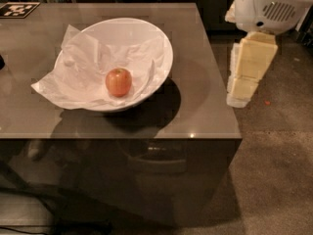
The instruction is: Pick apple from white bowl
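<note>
Camera view looks down on a brown table point(205, 106) w/ a glossy top. Bowl point(165, 58) sits left of centre, tilted a bit, w/ crumpled tissue point(54, 84) lining it and spilling over the left rim onto the tabletop. Apple point(119, 82) lies inside on the tissue, toward the near wall, stem dimple up, nothing touching it. Gripper point(240, 93) hangs just off the table's right edge, over the floor point(279, 170), cream-coloured, pointing down, under a white vented arm housing point(274, 6) at top right. It's well apart from bowl and apple; open or closed, can't tell from this angle. Black-and-white marker point(17, 9) lies flat at the far left corner. Bowl's shadow falls on the table to its right.
</note>
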You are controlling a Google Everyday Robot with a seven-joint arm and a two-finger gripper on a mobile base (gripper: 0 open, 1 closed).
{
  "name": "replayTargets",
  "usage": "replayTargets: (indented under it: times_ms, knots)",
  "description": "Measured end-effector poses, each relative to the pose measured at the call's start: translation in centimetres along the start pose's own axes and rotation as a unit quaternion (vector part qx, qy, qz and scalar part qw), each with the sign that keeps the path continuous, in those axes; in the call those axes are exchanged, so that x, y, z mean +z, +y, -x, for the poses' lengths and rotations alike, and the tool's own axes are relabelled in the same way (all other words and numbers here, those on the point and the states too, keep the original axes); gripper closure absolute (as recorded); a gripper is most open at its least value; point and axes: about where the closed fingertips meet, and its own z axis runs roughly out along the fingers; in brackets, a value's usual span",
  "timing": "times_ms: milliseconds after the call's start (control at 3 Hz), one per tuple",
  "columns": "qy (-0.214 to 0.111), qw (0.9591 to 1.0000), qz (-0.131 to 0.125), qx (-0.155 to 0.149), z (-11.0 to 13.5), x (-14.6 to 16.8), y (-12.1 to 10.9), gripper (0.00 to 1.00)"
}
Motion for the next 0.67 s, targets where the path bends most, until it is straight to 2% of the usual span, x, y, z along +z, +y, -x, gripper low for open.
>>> replayTargets:
  times_ms: [333,667]
  knots:
    - [-0.001,0.9988,-0.015,-0.046,3.36,-1.42,0.59,0.0]
    - [-0.013,0.9985,-0.026,-0.047,3.77,-1.37,0.07,0.0]
